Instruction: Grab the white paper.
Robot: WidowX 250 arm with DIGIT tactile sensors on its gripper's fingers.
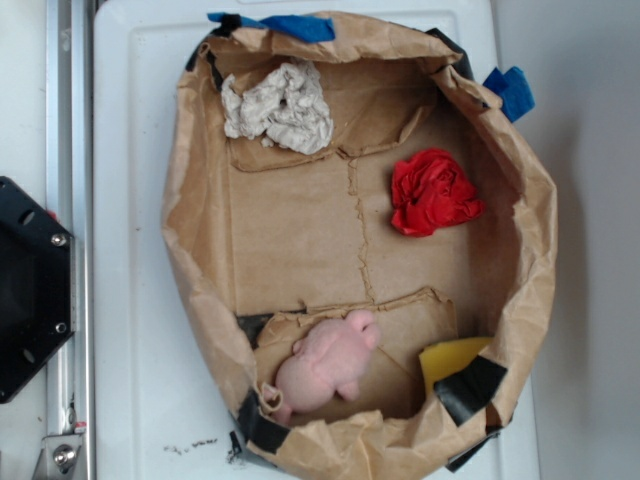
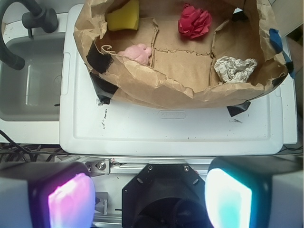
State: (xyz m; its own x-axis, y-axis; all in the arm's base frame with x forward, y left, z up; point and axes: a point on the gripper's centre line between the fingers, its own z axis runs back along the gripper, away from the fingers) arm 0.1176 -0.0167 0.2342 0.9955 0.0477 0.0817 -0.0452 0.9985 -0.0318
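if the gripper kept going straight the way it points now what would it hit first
Probably the black robot base directly beneath it, framed between the fingers. The gripper isn't aimed at the white paper in the bag; depth is unclear.

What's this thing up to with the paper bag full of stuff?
A robot arm is meant to grab the white paper lying in the brown paper bag beside a red paper wad, pink plush toy and yellow sponge. Its gripper is open, back off the bag, holding nothing.
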